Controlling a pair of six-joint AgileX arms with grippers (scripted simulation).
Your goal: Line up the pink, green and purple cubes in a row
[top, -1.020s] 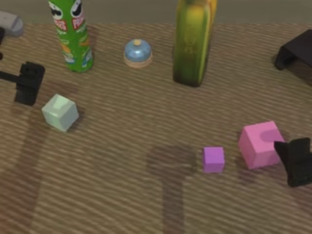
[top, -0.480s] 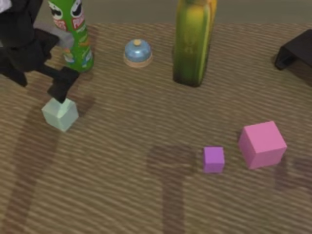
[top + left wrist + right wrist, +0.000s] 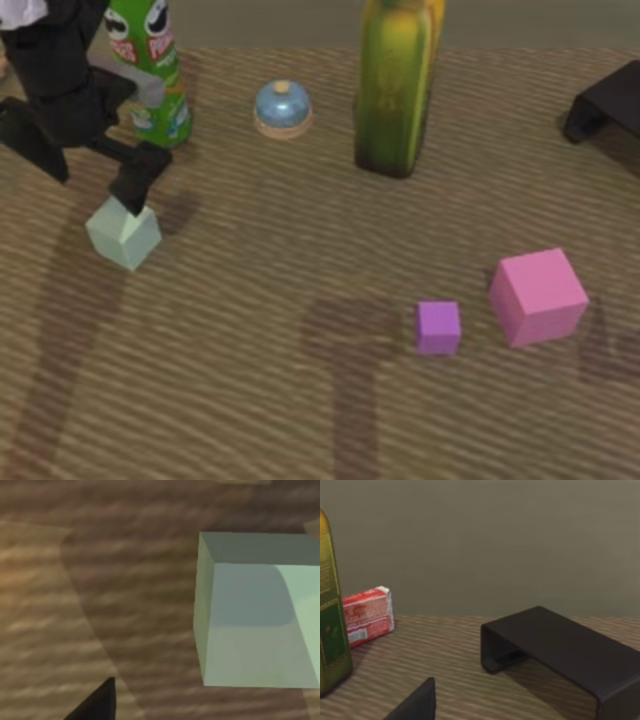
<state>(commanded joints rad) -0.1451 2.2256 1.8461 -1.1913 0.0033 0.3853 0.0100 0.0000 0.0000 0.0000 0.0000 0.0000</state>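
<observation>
At the left of the ribbed brown bench, the left arm's black gripper was seen low over the mid-sized pale mint green matte cube, with one dark finger reaching down to the cube's upper edge. In the left wrist view the same green cube filled much of the frame, partly shaded, and only one dark fingertip was visible; whether the gripper was spread or pressed together could not be told.

The smallest, violet-purple matte cube was found right of centre on the bench, just beside the largest, bright pink matte cube, the two apart by a narrow gap. Both lay well apart from the green cube, which sat far to the left and slightly farther back.

Along the far side were seen a green printed chip can, upright and close behind the left gripper, a small blue dome bell on a tan base, and a tall green-yellow bottle. A black low stand stood at the far right.

The right gripper was not seen from above; its wrist view showed one dark fingertip, the black stand, a red and white packet and the bottle's side.
</observation>
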